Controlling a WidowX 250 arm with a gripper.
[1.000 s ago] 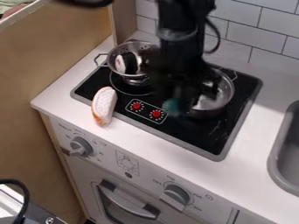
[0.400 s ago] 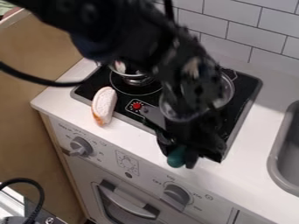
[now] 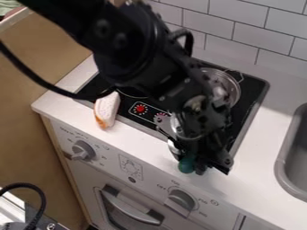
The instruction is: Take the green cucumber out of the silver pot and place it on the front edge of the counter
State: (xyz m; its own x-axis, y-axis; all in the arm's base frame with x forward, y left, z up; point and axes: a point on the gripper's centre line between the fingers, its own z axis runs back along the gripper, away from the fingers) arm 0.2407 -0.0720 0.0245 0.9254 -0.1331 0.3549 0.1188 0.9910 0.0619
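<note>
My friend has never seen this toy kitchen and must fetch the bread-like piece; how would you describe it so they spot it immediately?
Find the black stovetop set in the white counter. At its front left edge, left of the red knob print, lies a long pale piece. Its orange-brown crust sets it apart from the metal pot.

From my station I see a bread piece (image 3: 106, 109) left of centre, lying over the cooktop's edge onto the white counter (image 3: 258, 170). White tiles (image 3: 258, 36) line the upper right; I have a grey sink (image 3: 282, 161) at the right edge, a tan panel (image 3: 36, 148) at left, and two grey oven knobs (image 3: 83, 150) low in frame.
</note>
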